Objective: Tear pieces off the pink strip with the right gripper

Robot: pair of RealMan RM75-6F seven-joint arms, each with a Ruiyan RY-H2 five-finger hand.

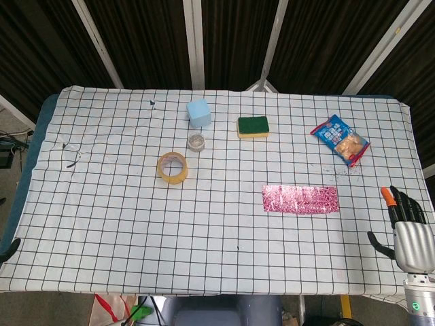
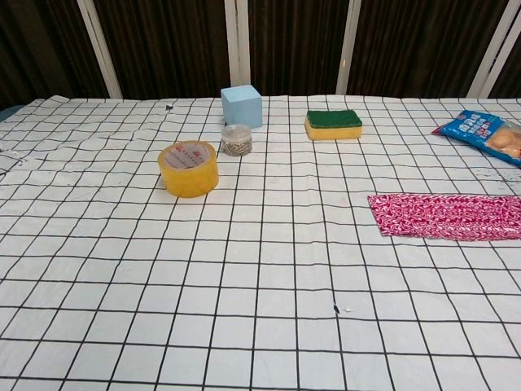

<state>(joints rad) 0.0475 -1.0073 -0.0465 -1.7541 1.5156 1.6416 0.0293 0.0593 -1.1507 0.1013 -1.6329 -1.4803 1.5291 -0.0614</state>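
Pink strip [image 1: 300, 199] is lying flat on the checked tablecloth [image 1: 109, 224] in the head view, over on the right half and nearer your side than the rest of the clutter, so it's already where your right hand [image 1: 408, 227] can get to it. That hand sits over the table's right end, near the strip but not touching, fingers apart and holding nothing, so I'd say you haven't started the reach yet. The tape roll [image 1: 172, 168], small jar [image 1: 196, 141], blue cube [image 1: 198, 112], sponge [image 1: 253, 126] and snack bag [image 1: 340, 139] are all well apart from the strip, so nothing should get in your way. Your left hand only just shows at the left edge. From the chest view the strip [image 2: 448, 216] runs off the right edge of the frame, dead flat on the cloth, with no hand in shot at all. Flat like that, you'll probably need to pin or lift one end before it tears.
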